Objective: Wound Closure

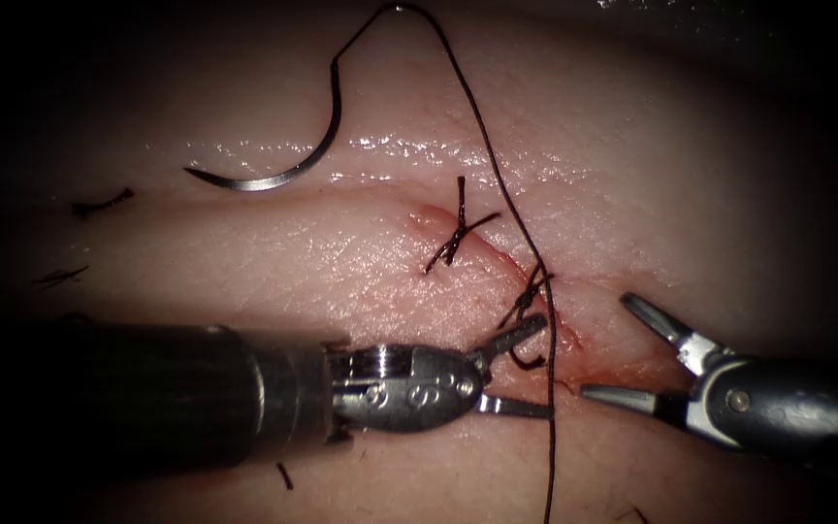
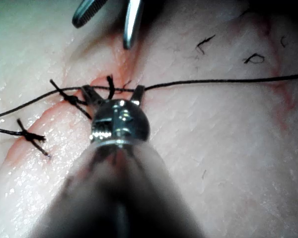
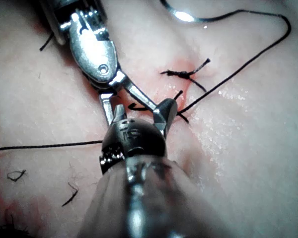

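The curved needle (image 1: 288, 165) lies loose on the tissue (image 1: 341, 262), far left of the cut (image 1: 535, 301), held by neither tool and not in the tissue. Its thread (image 1: 497, 184) loops up and runs down across the cut. Two knotted stitches (image 1: 456, 236) (image 1: 531, 291) sit on the cut. My left tool (image 1: 543, 367) stands open at the nearer knot, on the cut's left side, with the thread (image 2: 213, 82) passing its tips (image 2: 111, 94); it holds nothing. My right tool (image 1: 605, 346) (image 3: 141, 111) is open and holds nothing, just right of the cut.
Short cut ends of thread (image 1: 99, 204) (image 1: 285, 475) lie on the tissue at the left. Red fluid (image 1: 623, 374) stains the tissue around the near end of the cut. The two tools' tips face each other closely across the cut.
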{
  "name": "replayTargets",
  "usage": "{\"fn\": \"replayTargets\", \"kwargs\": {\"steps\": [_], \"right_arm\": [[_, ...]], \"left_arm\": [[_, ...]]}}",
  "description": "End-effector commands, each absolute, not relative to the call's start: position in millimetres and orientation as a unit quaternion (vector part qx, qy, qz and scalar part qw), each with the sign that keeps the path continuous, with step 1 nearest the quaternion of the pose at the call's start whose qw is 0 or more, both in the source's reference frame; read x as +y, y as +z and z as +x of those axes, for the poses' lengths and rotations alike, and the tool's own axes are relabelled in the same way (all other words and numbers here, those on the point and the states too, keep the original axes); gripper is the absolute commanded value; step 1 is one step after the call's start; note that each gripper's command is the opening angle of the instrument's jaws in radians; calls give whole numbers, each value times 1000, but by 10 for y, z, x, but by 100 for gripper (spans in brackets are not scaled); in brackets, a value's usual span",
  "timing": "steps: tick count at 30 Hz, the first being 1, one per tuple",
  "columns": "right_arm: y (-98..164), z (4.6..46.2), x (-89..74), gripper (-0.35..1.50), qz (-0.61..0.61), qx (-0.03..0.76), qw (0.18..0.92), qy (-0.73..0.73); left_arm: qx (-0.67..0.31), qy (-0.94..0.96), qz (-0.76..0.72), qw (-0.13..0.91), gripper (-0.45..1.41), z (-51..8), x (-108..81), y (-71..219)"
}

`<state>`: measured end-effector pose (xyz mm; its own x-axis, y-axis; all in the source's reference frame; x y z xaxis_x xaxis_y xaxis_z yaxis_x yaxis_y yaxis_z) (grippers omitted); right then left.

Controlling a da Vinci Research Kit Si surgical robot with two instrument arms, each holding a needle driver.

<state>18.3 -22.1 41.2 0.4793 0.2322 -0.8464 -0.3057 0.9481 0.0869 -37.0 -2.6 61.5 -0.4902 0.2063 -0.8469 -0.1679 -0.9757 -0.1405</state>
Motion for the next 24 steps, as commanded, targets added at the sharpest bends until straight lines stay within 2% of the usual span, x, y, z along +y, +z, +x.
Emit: {"fn": "replayTargets", "kwargs": {"steps": [1,17,21,22,23,24], "right_arm": [[416,190,-224,115,-37,487,859,155],[416,187,-223,111,-35,487,859,154],[416,187,-223,111,-36,487,859,154],[416,187,-223,111,-36,487,859,154],[416,187,-223,111,-36,487,859,154],[416,187,-223,111,-36,487,859,154]], "left_arm": [[-21,862,-494,108,63,-373,-26,619],[-21,858,-499,122,48,-367,-20,590],[-19,859,-496,123,38,-366,-19,591],[-18,860,-496,123,24,-365,-18,592],[-18,860,-496,123,24,-365,-18,592],[-19,859,-496,123,11,-364,-18,592]]}}
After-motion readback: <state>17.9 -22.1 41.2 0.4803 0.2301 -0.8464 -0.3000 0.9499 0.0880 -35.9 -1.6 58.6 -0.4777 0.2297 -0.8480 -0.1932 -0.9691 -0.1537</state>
